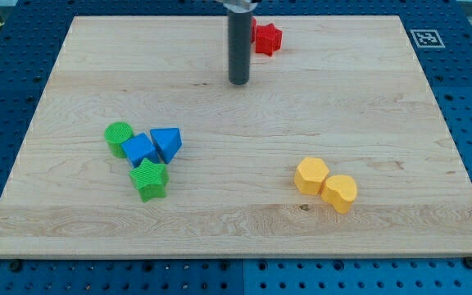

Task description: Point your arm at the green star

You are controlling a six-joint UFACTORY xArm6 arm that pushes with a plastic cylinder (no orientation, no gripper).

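The green star [150, 179] lies at the lower left of the wooden board [236, 221]. It touches a blue cube [140, 149] just above it. My tip [238, 82] is the lower end of a dark rod near the view's top centre, well up and to the right of the green star, with bare board between them. A red star [266, 38] sits just right of the rod.
A green cylinder [119, 138] and a blue triangle [167, 143] flank the blue cube. A yellow hexagon [310, 175] and a second yellow block [339, 193] touch at the lower right. A blue perforated table surrounds the board.
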